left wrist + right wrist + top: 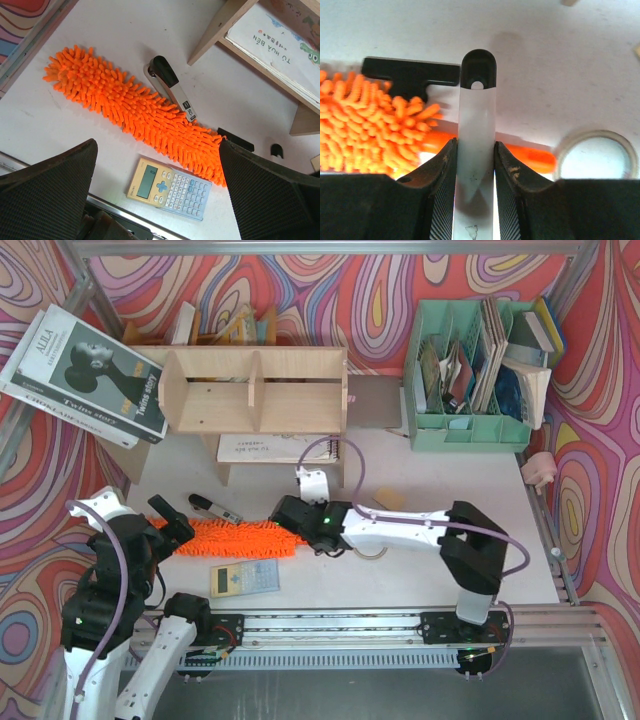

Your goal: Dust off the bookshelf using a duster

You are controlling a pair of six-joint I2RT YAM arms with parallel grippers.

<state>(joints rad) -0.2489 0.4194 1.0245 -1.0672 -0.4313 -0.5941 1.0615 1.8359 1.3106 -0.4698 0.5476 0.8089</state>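
The orange fluffy duster lies flat on the white table in front of the plywood bookshelf. Its thin orange handle runs crosswise just beyond the tips of my right gripper. That gripper is shut on a whitish flat bar with a black rounded tip; whether the handle is also pinched stays hidden. My left gripper hangs wide open above the duster's left end, holding nothing.
A stapler lies beside the duster, and a calculator sits near the front edge. A black T-shaped piece and a tape ring flank the handle. A mint file organizer stands back right, and stacked books lean at the left.
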